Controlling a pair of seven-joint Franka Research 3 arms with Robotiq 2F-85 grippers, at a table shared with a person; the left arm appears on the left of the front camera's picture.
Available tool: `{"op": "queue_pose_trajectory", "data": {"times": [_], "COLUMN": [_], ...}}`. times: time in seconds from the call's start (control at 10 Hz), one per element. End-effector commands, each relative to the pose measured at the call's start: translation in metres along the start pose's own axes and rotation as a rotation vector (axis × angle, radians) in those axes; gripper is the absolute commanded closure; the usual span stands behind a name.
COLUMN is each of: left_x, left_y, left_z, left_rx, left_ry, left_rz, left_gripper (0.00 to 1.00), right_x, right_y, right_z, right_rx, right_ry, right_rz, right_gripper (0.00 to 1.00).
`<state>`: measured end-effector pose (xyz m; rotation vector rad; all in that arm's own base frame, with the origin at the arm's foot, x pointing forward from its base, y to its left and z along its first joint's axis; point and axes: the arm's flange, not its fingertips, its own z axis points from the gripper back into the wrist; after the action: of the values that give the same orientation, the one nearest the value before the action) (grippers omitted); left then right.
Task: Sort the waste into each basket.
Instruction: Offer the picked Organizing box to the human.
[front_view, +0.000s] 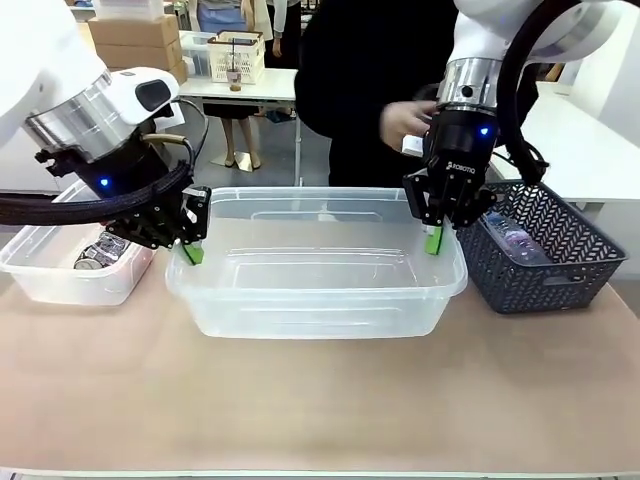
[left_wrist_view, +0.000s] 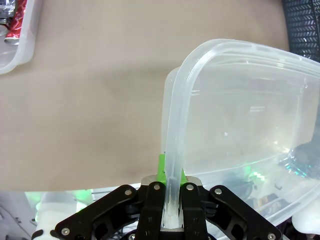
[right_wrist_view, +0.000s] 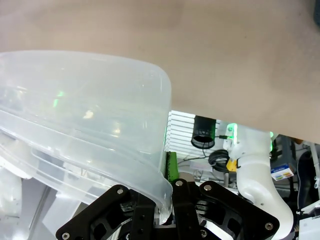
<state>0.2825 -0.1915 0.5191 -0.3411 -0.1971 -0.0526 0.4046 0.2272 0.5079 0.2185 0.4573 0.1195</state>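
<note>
A large clear basket (front_view: 320, 300) sits across the middle of the table and looks empty. My left gripper (front_view: 190, 250) is shut on the rim at its left end, and my right gripper (front_view: 433, 238) is shut on the rim at its right end. In the left wrist view the clear rim (left_wrist_view: 172, 125) runs straight down between my left gripper's (left_wrist_view: 170, 172) green pads. The right wrist view shows a corner of the basket (right_wrist_view: 85, 120) pinched in my right gripper (right_wrist_view: 167, 172). A smaller clear basket (front_view: 55, 280) at the far left holds red and silver cans (front_view: 100, 252).
A dark grey lattice basket (front_view: 545, 265) stands at the right with a clear bottle (front_view: 515, 240) inside. A person in black stands at the far side, one hand (front_view: 405, 122) just behind my right wrist. Bare tabletop (front_view: 320, 400) lies in front.
</note>
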Motion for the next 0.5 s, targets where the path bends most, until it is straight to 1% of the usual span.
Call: {"op": "queue_pose_trajectory", "data": {"times": [0.0, 0.4], "left_x": [0.0003, 0.0003], "left_y": [0.0072, 0.0072], "left_z": [0.0002, 0.0002], "left_rx": [0.014, 0.014], "left_ry": [-0.010, -0.010], "left_rz": [0.010, 0.010], "left_gripper": [1.00, 1.00], "right_x": [-0.0060, -0.0060], "right_y": [-0.0026, -0.0026], "right_z": [-0.0012, -0.0012], "right_rx": [0.005, 0.005], "right_ry": [0.005, 0.005], "right_rz": [-0.005, -0.005], "right_gripper": [1.00, 1.00]}}
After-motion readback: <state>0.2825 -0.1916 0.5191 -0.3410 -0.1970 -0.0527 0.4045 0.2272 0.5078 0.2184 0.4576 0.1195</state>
